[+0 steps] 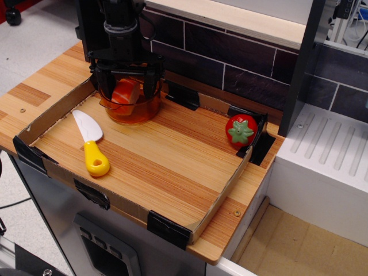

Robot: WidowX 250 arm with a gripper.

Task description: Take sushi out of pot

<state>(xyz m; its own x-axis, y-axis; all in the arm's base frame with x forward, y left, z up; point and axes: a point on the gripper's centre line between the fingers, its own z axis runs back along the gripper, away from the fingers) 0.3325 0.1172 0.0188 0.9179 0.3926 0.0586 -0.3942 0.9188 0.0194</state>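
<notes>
The sushi (126, 91), an orange block with a white side, lies tilted inside the transparent orange pot (131, 109) at the back left of the tray. My black gripper (127, 85) hangs straight over the pot, lowered into it. Its jaws are open, one finger (104, 85) left of the sushi and the other on its right. I cannot tell whether the fingers touch the sushi. The arm hides the pot's back rim.
A toy knife (89, 140) with a white blade and yellow handle lies left of centre on the wooden tray (172, 161). A red tomato with a green top (240, 130) sits in the tray's back right corner. A dark tiled wall runs behind; a white sink unit (328, 167) stands to the right.
</notes>
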